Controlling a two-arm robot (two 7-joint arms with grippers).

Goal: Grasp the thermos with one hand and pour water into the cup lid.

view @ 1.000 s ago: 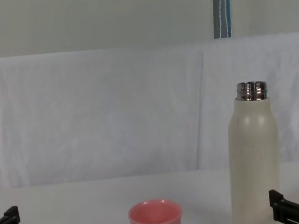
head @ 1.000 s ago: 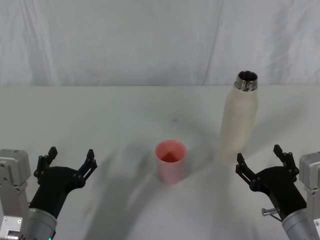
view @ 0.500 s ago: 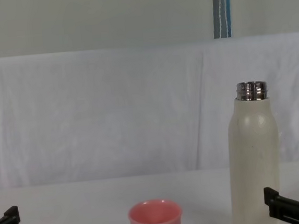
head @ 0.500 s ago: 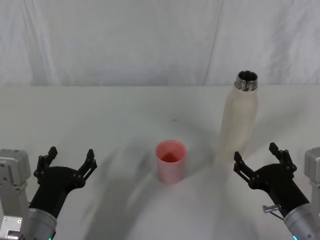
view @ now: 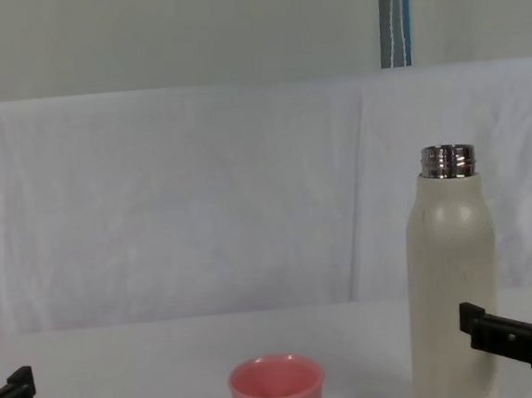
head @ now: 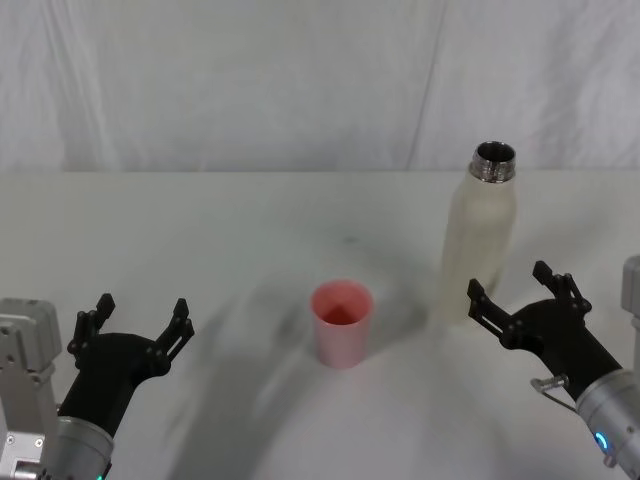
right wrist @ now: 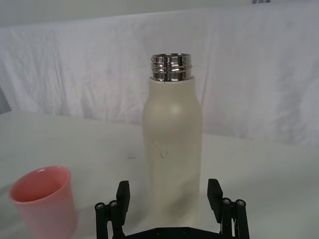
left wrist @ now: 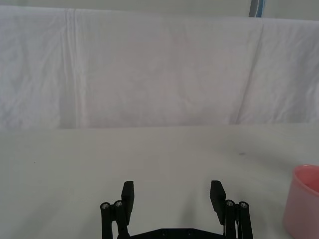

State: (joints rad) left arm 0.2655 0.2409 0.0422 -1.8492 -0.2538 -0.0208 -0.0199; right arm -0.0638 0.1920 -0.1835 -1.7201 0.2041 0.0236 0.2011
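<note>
Standing upright on the white table [head: 200, 230]: thermos [head: 478, 236], cap off, steel threaded neck bare, cream body unmarked but for faint specks. Taken as landmark for all places below.

White cloth backdrop [head: 250, 80] hung behind the thermos, along the table's far edge.

Right gripper [head: 522, 297] just in front of the thermos and slightly to its right, about level with the middle of its body. Fingers spread wide, wider than the bottle body; in the right wrist view the bottle stands centred between the two black fingertips [right wrist: 123, 191], farther off, not yet between them. No contact seen. Nothing held.

Left gripper [head: 137, 320] well to the left of the thermos, close to the table's near edge, held clear of the surface. Fingers spread wide, nothing between them.

Cup [head: 342, 322], pink, upright, mouth up, to the left of the thermos and a little nearer the robot, clearly apart from it; roughly between the two grippers, closer to the thermos. Contents: cannot tell.
</note>
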